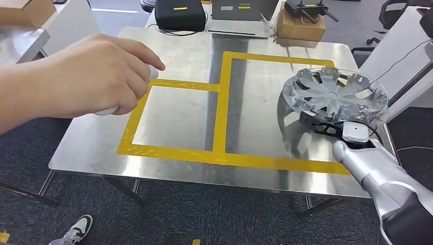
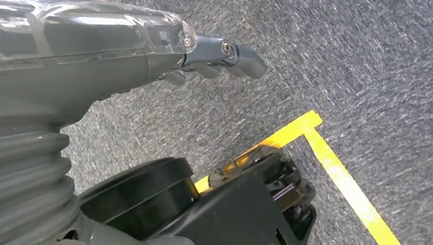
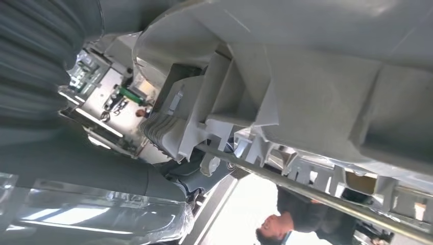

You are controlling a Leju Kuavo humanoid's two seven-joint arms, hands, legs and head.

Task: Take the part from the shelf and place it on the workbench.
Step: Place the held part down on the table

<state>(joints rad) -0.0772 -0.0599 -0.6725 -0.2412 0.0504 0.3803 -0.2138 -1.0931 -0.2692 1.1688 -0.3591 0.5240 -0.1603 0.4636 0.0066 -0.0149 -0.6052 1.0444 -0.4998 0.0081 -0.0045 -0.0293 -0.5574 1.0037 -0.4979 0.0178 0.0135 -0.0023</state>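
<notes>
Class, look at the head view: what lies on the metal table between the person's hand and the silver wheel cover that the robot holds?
Head view: between the person's hand and the wheel cover lies bare table, crossed by yellow tape. No loose object.

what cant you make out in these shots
- Right hand, head view: its fingers sit under the wheel cover, so the grip is hidden.
- White object, head view: the person's hand covers most of it.
- Left hand, left wrist view: partly cut off by the picture's edge.
</notes>
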